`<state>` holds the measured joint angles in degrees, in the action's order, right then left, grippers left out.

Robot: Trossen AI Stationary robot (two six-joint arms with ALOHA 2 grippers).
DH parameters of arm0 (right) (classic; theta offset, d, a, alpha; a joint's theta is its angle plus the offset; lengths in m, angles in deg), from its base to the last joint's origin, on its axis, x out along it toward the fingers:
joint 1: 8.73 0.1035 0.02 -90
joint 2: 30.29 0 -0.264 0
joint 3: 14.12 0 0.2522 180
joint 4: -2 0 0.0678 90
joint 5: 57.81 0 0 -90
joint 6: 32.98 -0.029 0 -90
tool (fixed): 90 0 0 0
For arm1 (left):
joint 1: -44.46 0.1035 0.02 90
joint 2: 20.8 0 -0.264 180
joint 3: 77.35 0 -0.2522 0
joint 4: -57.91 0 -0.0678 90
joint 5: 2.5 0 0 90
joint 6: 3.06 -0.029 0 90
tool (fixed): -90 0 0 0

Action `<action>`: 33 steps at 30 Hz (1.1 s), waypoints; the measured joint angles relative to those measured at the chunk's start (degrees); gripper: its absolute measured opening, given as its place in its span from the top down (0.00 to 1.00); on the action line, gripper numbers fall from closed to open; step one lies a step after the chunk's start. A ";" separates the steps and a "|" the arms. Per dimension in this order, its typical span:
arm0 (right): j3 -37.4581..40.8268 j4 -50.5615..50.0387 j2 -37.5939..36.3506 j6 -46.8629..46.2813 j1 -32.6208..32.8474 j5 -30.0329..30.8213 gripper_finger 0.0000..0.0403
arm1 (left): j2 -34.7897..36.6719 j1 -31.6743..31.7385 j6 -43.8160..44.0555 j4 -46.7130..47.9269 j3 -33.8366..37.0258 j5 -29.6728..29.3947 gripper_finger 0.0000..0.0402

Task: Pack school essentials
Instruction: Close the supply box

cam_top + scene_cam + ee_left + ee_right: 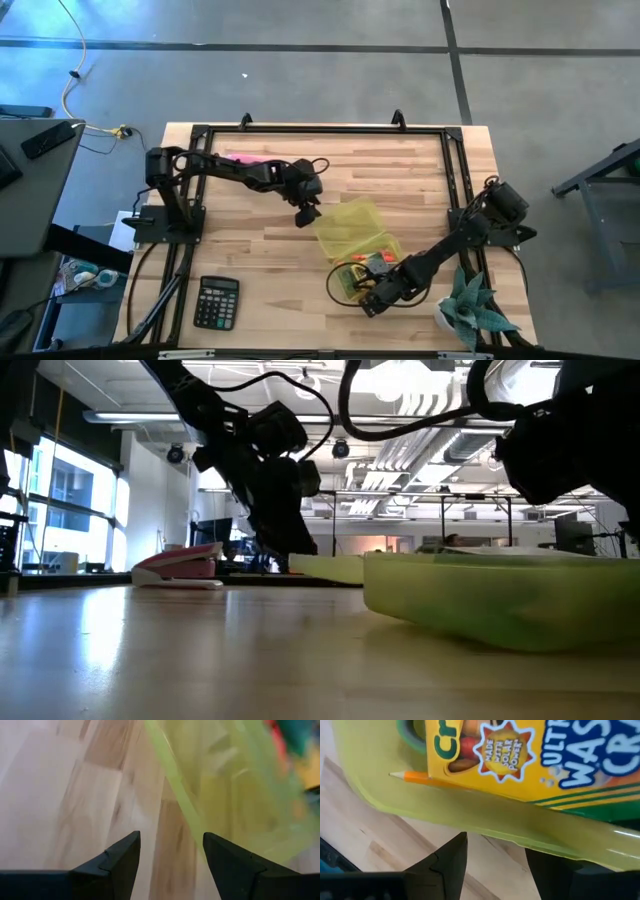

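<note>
A translucent yellow-green case (pixel 352 232) lies open on the table, its lid toward the far side. In its tray lie a yellow crayon box (pixel 545 755), an orange pencil (pixel 415 777) and a green scissors handle (pixel 412 737). My left gripper (pixel 171 855) is open, low over the wood beside the lid's left edge (pixel 175 785); it also shows in the high view (pixel 307 214). My right gripper (pixel 495 855) is open at the tray's near wall (pixel 485 817), and shows in the high view (pixel 368 305) too. The note pad and the greenish pencil do not show. My left gripper touches nothing. My right gripper's open fingers (pixel 450 857) point slanting at the tray's near wall from the table's near right; whether a finger touches the wall I cannot tell.
A black calculator (pixel 216 302) lies near the front left. A pink stapler (pixel 180 568) lies at the far side. A potted plant (pixel 472 312) stands at the front right, by the right arm. A black frame (pixel 320 130) runs round the table.
</note>
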<state>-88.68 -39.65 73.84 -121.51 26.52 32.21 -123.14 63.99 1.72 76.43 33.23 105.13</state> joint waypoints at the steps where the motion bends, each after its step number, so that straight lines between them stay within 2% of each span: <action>1: 0.00 -0.18 -0.32 -0.06 0.02 0.16 0.53 | 0.49 -0.05 -0.09 -0.49 0.00 0.00 0.47; 8: 0.00 -1.63 -2.26 -0.18 -0.26 3.66 0.53 | 2.09 -0.81 -0.46 -2.10 -0.11 0.15 0.47; 18: 0.00 -4.79 -2.27 -0.24 -1.12 3.61 0.53 | 2.42 -2.92 -0.46 -1.98 -0.06 -0.09 0.47; 22: 0.00 -4.88 -2.23 -0.02 -1.73 7.44 0.53 | 2.40 -4.25 -0.12 -3.32 -0.06 2.15 0.47; 26: 0.00 -4.90 -2.23 0.06 -2.21 6.60 0.53 | 2.40 -5.50 0.71 -6.14 -0.06 3.31 0.47; 30: 0.00 -5.21 -2.24 0.06 -2.35 5.93 0.53 | 3.13 -6.23 0.62 -3.72 -0.08 -0.19 0.47; 33: 0.00 -5.33 -2.24 0.05 -2.24 5.15 0.53 | 3.12 -5.65 2.48 1.80 -0.10 -4.14 0.47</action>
<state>-88.68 -44.98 71.60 -121.46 24.29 37.36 -120.02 58.34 4.20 78.23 33.13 100.99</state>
